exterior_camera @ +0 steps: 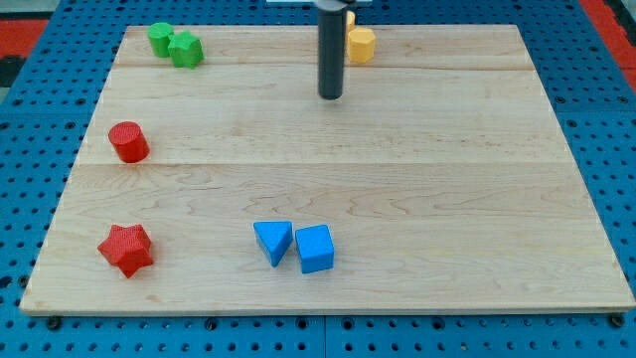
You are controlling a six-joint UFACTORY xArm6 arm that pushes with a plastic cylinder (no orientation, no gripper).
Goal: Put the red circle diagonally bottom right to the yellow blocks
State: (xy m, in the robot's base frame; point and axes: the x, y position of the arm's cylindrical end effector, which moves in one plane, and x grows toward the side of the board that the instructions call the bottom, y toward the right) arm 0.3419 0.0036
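My tip, a bare rod holding nothing, is at seven o'clock of yellow blocks. Red circle looks light, rigid; push its nine o'clock side.

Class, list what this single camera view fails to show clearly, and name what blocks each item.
1. Second yellow block: mostly hidden behind the rod; shape unclear.
2. Rod above my tip: cut off by the view's top.
3. Rear green block: partly covered by the green star; shape unclear.

The wooden board carries, relative to the red circle: green blocks above, red star below, blue blocks lower right, yellow blocks upper right.
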